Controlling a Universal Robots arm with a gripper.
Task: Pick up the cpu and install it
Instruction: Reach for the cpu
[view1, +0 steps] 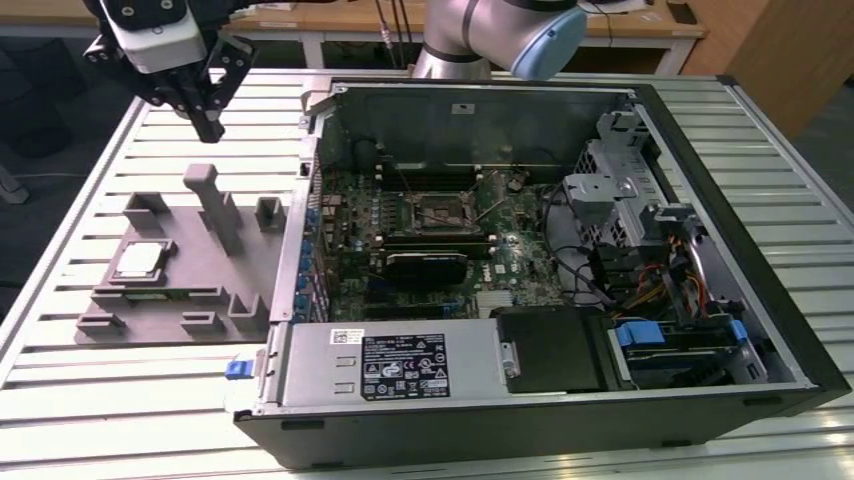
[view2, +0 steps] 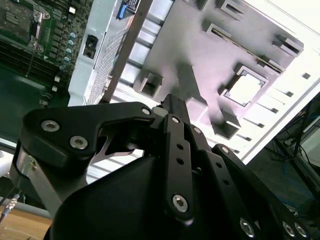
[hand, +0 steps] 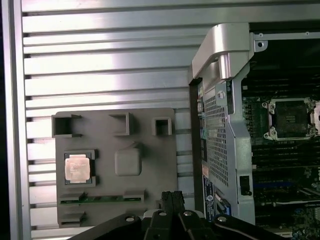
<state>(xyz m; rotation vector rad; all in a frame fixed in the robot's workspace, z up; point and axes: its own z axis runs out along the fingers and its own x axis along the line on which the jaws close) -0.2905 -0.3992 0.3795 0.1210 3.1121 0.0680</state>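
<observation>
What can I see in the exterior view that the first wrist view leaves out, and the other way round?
The exterior view takes in the whole open computer case, its power supply, a cable bundle and the arm with its silver body. The first wrist view looks straight down on the case's perforated vent panel. Both share the cpu lying in the grey fixture tray, the motherboard socket, the slatted table and the shut gripper, empty, near the tray.

The arm (view1: 461, 40) has silver-grey tubular links with a pale blue joint cap (view1: 547, 45). The tool (view1: 207, 128) is matt black, its linkage bars (view2: 177, 150) pinned by silver socket-head screws (view2: 180, 202).
</observation>
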